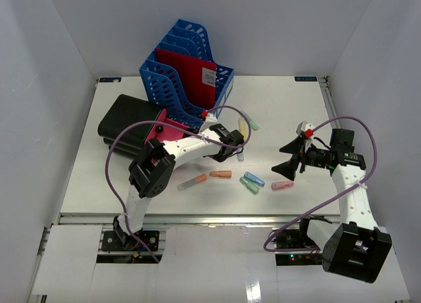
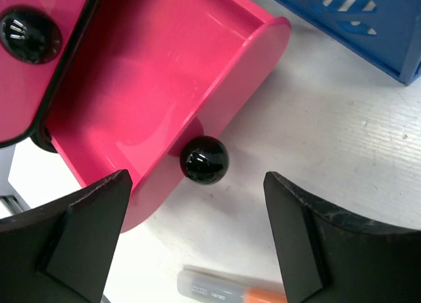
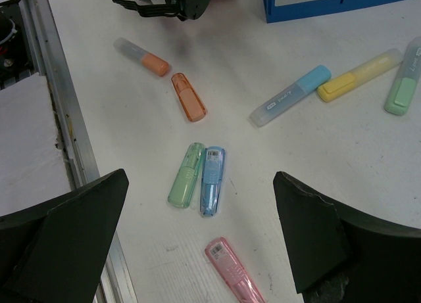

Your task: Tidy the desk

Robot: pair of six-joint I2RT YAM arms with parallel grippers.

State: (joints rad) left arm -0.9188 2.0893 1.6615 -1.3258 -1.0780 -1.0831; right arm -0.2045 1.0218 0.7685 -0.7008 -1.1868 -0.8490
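Observation:
The white desk (image 1: 296, 112) carries a black drawer unit (image 1: 166, 128) with pink drawers. My left gripper (image 1: 231, 140) is open just in front of it. In the left wrist view its lower drawer (image 2: 164, 86) is pulled out and looks empty. The drawer's black knob (image 2: 204, 160) sits just beyond my open left gripper (image 2: 197, 191), touching neither finger. An orange highlighter (image 2: 230, 290) lies below. My right gripper (image 1: 289, 158) hangs open over the desk, and between its fingers lie a green case (image 3: 186, 175), a blue case (image 3: 212, 180) and a pink case (image 3: 233, 270).
A blue file rack (image 1: 187, 66) with a red folder (image 1: 194, 73) stands at the back. An orange case (image 3: 189, 96) and blue (image 3: 289, 96), yellow (image 3: 358, 75) and green (image 3: 402, 86) highlighters lie scattered. The metal rail (image 3: 52, 86) runs along the desk's front edge.

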